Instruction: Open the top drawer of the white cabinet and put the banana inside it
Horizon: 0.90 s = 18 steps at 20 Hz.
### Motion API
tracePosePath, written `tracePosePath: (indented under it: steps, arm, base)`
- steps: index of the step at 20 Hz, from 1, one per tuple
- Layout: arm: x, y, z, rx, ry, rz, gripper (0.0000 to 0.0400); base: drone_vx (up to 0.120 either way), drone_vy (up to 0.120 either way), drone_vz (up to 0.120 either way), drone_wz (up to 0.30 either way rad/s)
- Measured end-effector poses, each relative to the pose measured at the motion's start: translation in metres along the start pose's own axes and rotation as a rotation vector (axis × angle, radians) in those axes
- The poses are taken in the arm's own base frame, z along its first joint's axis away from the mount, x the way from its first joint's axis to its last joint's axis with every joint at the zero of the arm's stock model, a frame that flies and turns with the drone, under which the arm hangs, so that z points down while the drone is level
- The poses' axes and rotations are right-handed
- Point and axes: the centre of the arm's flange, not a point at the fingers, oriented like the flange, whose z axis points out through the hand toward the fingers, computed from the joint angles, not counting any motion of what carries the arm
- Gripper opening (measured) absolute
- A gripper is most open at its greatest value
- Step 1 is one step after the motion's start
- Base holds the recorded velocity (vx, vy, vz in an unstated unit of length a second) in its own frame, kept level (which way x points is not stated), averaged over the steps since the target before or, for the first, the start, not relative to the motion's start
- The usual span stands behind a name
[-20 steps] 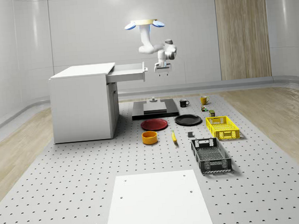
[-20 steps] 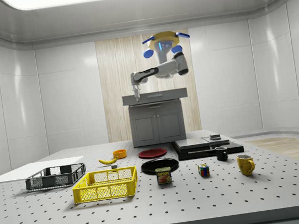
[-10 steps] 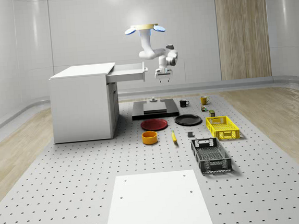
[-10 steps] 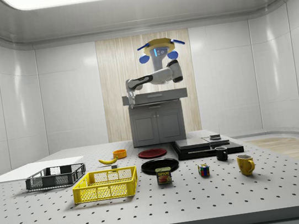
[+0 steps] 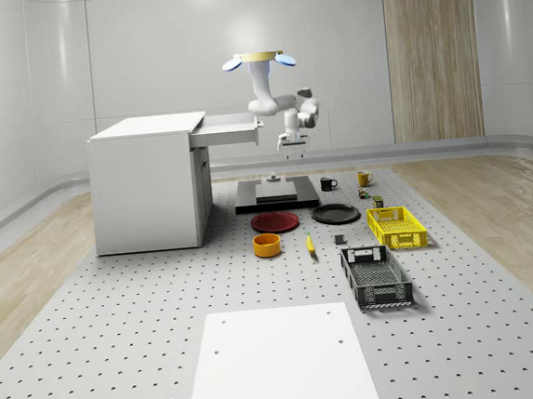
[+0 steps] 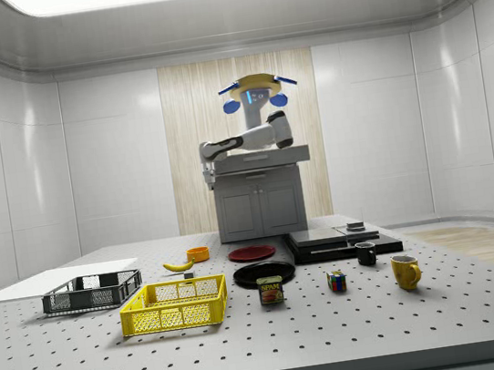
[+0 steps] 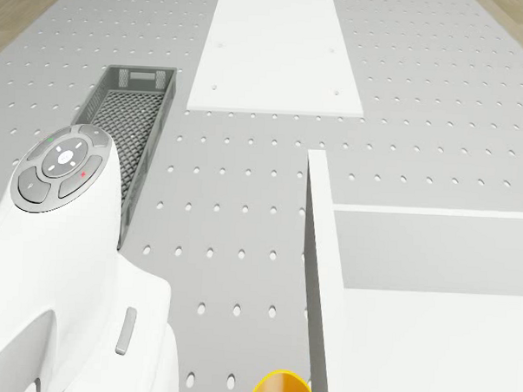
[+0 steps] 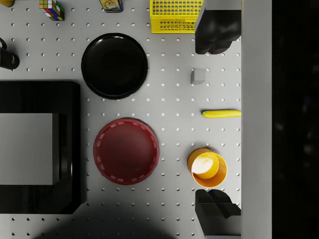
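The white cabinet (image 5: 144, 184) (image 6: 258, 200) has its top drawer (image 5: 228, 128) (image 7: 414, 281) pulled out. The yellow banana (image 5: 310, 243) (image 6: 178, 265) (image 8: 222, 113) lies on the perforated table, beside an orange bowl (image 5: 267, 245) (image 8: 207, 168). The drone (image 5: 259, 60) (image 6: 250, 92) hovers just off the drawer's front. My gripper (image 5: 291, 143) (image 6: 209, 179) (image 8: 218, 123) hangs open and empty beside the drawer front, slightly below it and high above the banana. In the wrist view the gripper's own grey body runs alongside both black fingers (image 8: 217, 27).
A red plate (image 5: 276, 221) (image 8: 126, 151), a black plate (image 5: 335, 214) (image 8: 114, 65) and a black platform (image 5: 275, 194) (image 8: 35, 144) lie under the arm. A yellow basket (image 5: 396, 226), a black basket (image 5: 376, 276) (image 7: 130, 125), mugs (image 5: 328, 183) and a white sheet (image 5: 279, 362) are further out.
The drone has sunk lower and shifted toward the side view's left. The gripper has dropped from the drawer's level to slightly below it. The drawer stays pulled out.
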Motion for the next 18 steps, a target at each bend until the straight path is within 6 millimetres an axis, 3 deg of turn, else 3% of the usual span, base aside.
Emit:
tracePosePath:
  steps: [2, 6, 13, 18]
  arm:
    - [0.048, 0.006, 0.003, -0.003, 0.122, 0.088, 0.04]
    - [0.027, 0.002, 0.005, 0.0, 0.055, 0.043, 0.04]
    - [0.004, 0.0, 0.002, 0.002, 0.004, 0.007, 0.04]
    - [-0.002, -0.001, 0.001, 0.002, -0.007, -0.002, 0.04]
  base:
    - [0.12, 0.0, -0.12, 0.0]
    - [0.12, 0.02, -0.02, 0.0]
    - [0.12, 0.12, 0.0, 0.0]
    - [0.12, 0.0, -0.056, 0.0]
